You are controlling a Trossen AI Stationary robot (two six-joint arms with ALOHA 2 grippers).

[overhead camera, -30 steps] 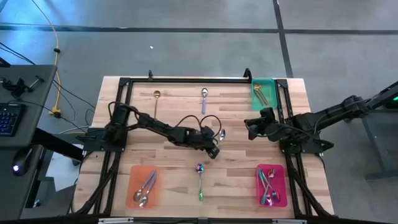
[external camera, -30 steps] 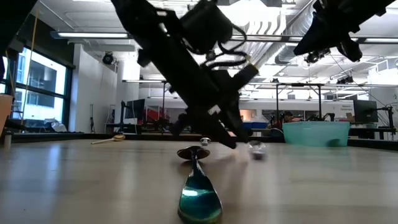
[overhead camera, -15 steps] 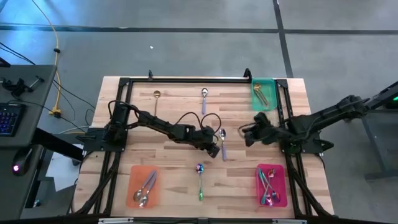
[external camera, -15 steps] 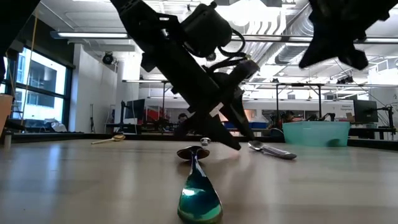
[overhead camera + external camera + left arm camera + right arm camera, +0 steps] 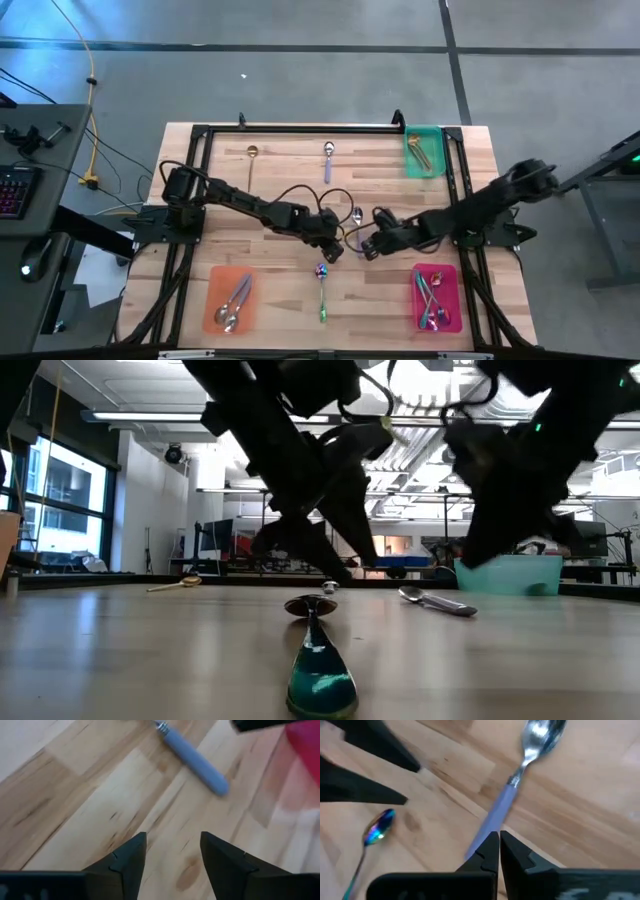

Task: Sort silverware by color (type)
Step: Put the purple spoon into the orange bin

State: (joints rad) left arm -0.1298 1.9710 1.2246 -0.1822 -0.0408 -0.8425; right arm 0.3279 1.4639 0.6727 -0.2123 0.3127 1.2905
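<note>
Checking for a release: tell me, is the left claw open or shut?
Open: the left claw shows bare wood between its parted fingers, holding nothing.

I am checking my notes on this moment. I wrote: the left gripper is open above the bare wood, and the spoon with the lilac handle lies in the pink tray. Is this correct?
Not quite. The spoon with the lilac handle is not in the pink tray; it lies on the bare wooden table, as the right wrist view shows. The left gripper is indeed open above the bare wood.

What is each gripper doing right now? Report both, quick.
Left gripper: open, holding nothing, over bare table near the lavender-handled spoon.
Right gripper: shut, empty, fingertips over that spoon's handle.
</note>
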